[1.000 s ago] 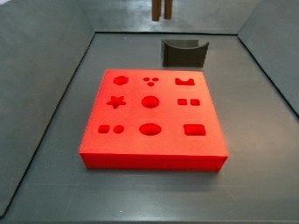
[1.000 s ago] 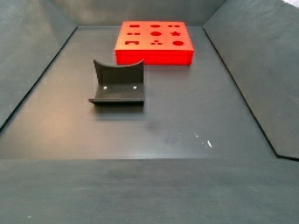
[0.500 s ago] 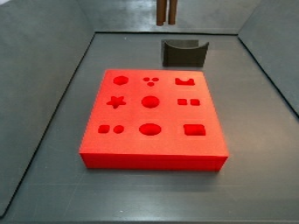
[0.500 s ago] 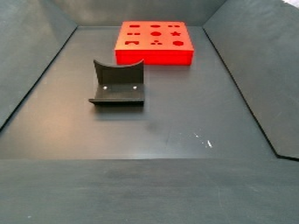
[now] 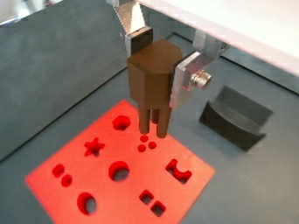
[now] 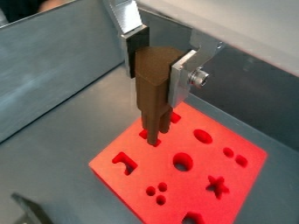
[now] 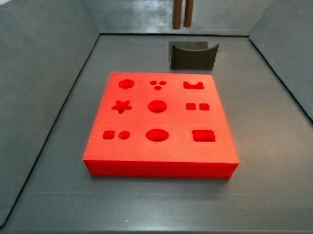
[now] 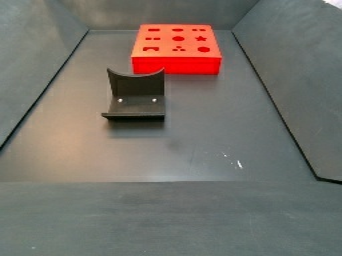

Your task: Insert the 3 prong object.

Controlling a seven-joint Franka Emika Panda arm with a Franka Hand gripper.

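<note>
My gripper is shut on the 3 prong object, a dark-brown piece whose prongs point down. The same grip shows in both wrist views, the gripper clamping the 3 prong object between its silver fingers. It hangs high above the red block with shaped holes; the three small round holes lie just past the prong tips. In a side view only the prongs show at the upper edge, above the red block. The red block also shows in the other side view, without the gripper.
The fixture, a dark grey bracket with a curved top, stands on the floor apart from the red block. It also appears as the fixture behind the block and the fixture beside it. Grey walls enclose the floor.
In a side view the hanging prongs have shifted a little to the right along the upper edge. The red block and the fixture have not moved.
</note>
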